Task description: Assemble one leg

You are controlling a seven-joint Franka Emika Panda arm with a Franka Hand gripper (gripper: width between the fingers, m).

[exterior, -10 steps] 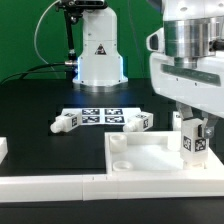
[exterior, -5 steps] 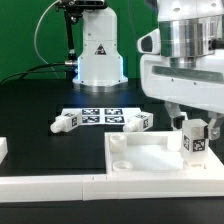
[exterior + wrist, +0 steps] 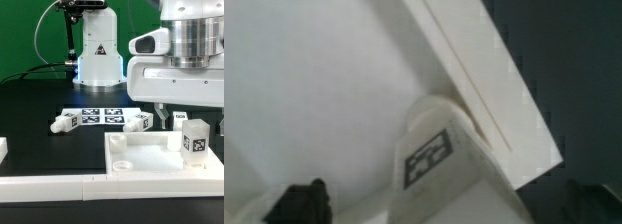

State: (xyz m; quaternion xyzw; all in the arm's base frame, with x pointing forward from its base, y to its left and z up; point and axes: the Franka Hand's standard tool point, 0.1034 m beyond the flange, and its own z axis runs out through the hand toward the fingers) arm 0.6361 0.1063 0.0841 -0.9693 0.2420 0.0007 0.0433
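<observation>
One leg [image 3: 197,138], a stubby white block with black-and-white tags, stands upright at the front right corner of the large white panel [image 3: 140,158]. My gripper [image 3: 173,116] hangs just above it, open and empty, not touching it. In the wrist view the leg [image 3: 438,150] shows its tag between my two dark fingertips [image 3: 304,200], which stand wide apart, with the gripper [image 3: 446,205] clear of the block. Three more look-alike legs [image 3: 65,122] [image 3: 137,122] lie on the black table.
The marker board [image 3: 98,116] lies between two of the loose legs. The arm's white base [image 3: 100,55] stands behind it. A white bar [image 3: 50,185] runs along the front, and a small white part [image 3: 3,150] sits at the left edge.
My gripper has let go of the leg and moved slightly toward the exterior view's left. The leg stays standing on the panel's corner.
</observation>
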